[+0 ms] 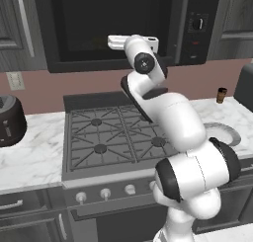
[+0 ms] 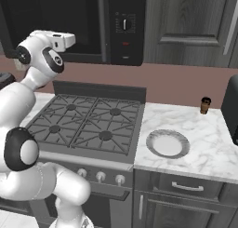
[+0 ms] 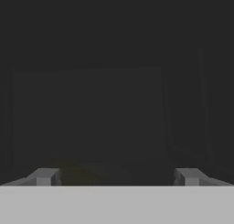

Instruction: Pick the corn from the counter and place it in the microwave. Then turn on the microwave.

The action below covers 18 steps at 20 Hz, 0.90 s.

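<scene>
My gripper (image 3: 117,176) is open, its two fingertips (image 3: 45,176) wide apart with nothing between them. It faces the dark inside of the microwave (image 1: 113,23). A dim yellowish shape, the corn (image 3: 73,174), lies low in that dark space beside the left fingertip; I cannot tell whether they touch. In the base views my white hand (image 2: 61,40) is raised level in front of the microwave's wide dark glass (image 2: 69,17). The control panel with its round knob (image 2: 124,23) is to the right of the hand. The white marble counter (image 2: 209,134) lies below.
A grey gas stove (image 1: 116,132) sits under the arm. A round plate (image 2: 168,143) and a small brown bottle (image 2: 204,105) stand on the counter to the right. A dark toaster (image 1: 10,120) is at the left. Dark cabinets flank the microwave.
</scene>
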Motion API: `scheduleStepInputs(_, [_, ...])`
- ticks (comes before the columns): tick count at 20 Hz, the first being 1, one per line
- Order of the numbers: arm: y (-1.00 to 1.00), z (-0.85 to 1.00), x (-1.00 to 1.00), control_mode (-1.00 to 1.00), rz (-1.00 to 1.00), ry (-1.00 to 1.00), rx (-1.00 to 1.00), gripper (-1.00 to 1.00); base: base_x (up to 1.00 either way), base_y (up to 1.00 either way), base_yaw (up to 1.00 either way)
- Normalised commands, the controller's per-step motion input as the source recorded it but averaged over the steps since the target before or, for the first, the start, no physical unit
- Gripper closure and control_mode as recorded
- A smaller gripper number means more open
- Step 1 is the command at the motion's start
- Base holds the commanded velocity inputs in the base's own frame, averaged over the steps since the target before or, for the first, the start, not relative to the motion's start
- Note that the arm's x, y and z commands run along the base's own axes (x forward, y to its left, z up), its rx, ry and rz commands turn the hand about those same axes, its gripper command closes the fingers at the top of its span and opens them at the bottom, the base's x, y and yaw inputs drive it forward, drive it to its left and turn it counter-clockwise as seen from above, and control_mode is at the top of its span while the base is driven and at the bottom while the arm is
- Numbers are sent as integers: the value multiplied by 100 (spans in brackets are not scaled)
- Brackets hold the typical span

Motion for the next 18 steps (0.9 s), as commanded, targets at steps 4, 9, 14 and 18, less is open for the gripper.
scheduleStepInputs(4, [-13,0,-35,-100,0,0,4,-100,0,0,0])
scheduleStepInputs(9, [-12,0,-33,-100,0,0,6,-100,0,0,0])
scheduleStepInputs(14, [-19,0,-32,-100,0,0,13,-100,0,0,0])
scheduleStepInputs(18, [-24,0,-39,-100,0,0,14,-100,0,0,0])
